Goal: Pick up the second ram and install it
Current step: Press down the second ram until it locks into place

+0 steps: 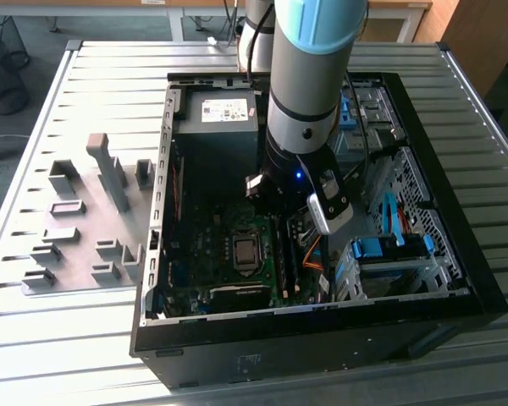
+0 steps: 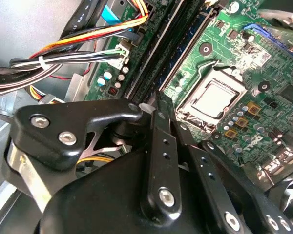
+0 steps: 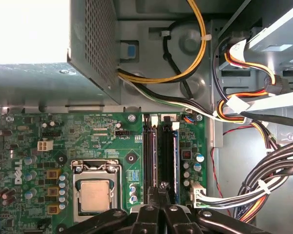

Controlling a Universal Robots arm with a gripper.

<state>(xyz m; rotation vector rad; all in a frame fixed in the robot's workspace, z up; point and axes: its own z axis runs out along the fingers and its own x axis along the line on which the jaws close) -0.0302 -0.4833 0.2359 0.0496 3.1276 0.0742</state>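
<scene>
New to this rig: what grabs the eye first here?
The arm plunging into the open computer case on the slatted table. Its gripper sits over the memory slots, beside the processor socket on the green motherboard. Grey fixture blocks lie at the exterior view's left.

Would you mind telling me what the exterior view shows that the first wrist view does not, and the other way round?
Only the exterior view shows the grey fixture blocks on the slatted table, the whole computer case and the robot arm. Only the first wrist view shows the gripper poised over the memory slots and the cable-tied wire bundle. Both share the motherboard with its processor socket.
</scene>
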